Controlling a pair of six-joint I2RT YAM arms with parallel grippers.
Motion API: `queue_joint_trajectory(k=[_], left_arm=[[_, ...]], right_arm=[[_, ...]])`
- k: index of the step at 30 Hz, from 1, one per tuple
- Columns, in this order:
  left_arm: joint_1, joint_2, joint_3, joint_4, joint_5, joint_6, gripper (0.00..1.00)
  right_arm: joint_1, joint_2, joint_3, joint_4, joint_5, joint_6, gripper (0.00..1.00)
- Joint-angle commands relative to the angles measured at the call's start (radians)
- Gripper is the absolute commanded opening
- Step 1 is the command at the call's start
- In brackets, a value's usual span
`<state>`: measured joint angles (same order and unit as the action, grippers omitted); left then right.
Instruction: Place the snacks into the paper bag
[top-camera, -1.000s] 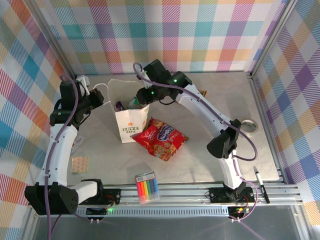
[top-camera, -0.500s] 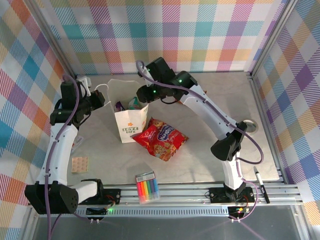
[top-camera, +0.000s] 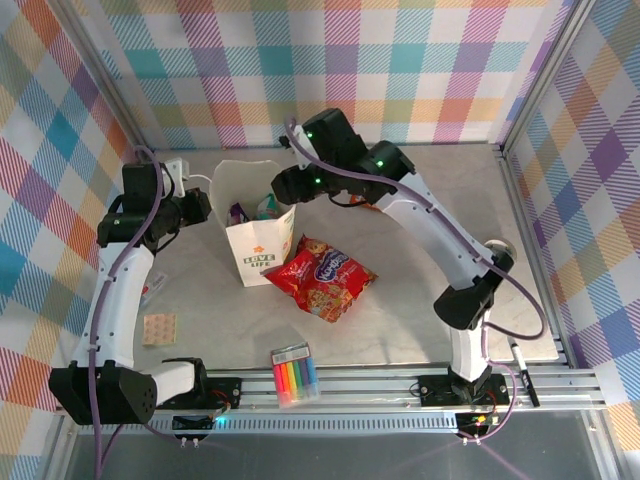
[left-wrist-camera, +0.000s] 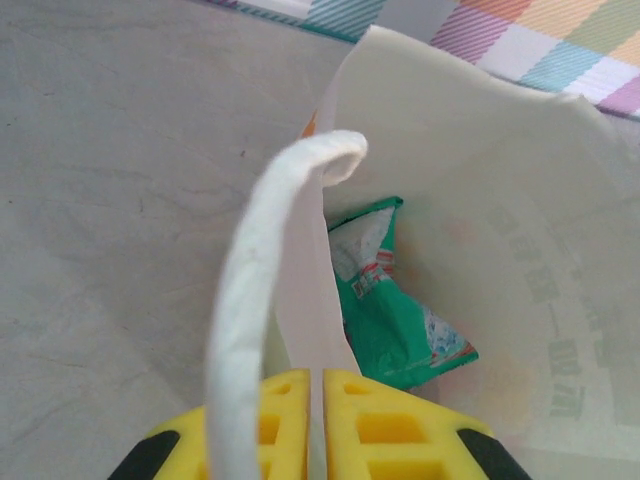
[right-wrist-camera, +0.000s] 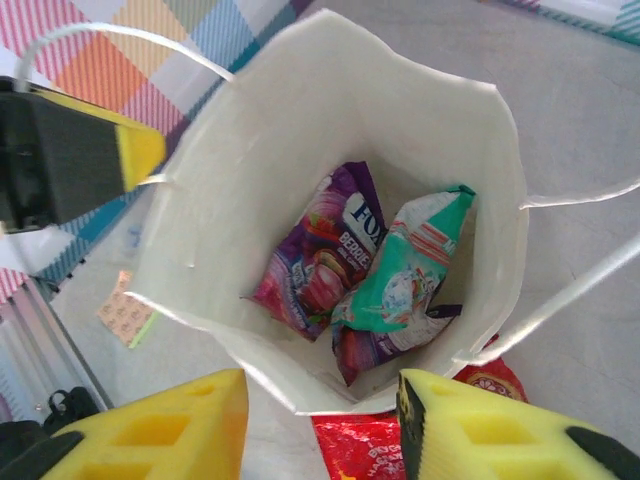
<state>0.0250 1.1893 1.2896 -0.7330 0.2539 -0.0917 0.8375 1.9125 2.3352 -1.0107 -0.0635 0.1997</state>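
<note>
White paper bag (top-camera: 262, 240), left of centre on the counter (top-camera: 390, 330), handle looped around the closed left pincer (left-wrist-camera: 323, 385), likely to steady the mouth. Right pincer (right-wrist-camera: 320, 400), jaws apart and empty, hangs above the purple packet (right-wrist-camera: 320, 260) and teal packet (right-wrist-camera: 400, 280) inside; the red packet (top-camera: 322, 275) lies just right.

White paper bag (top-camera: 262, 243) upright and open-topped, orange flower logo and green lettering on its front, teal-and-white packet (right-wrist-camera: 405, 275) lying atop two purple packets (right-wrist-camera: 318, 262) inside it, large red packet (top-camera: 322, 275) flat just beside its base, outside.
</note>
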Motion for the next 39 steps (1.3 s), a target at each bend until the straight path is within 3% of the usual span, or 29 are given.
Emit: queue_joint_trajectory(k=[1,14,27,32,39], left_arm=[[-0.02,-0.007,0.038,-0.057,0.019,0.064,0.13],[-0.085,0.017,0.072,-0.106,-0.04,0.087,0.14],[-0.131,0.039,0.102,-0.114,-0.08,0.09,0.14],[-0.144,0.059,0.114,-0.11,-0.087,0.086,0.14],[-0.162,0.082,0.126,-0.112,-0.105,0.087,0.14]], right_arm=[[0.009,-0.067,-0.015,0.025,-0.019,-0.008,0.5],[0.01,-0.26,-0.176,0.096,0.07,-0.014,0.55],[-0.002,-0.518,-0.45,0.188,0.37,-0.047,0.59],[-0.062,-0.555,-0.499,0.169,0.413,-0.021,0.59],[-0.197,-0.618,-0.602,0.182,0.336,0.041,0.6]])
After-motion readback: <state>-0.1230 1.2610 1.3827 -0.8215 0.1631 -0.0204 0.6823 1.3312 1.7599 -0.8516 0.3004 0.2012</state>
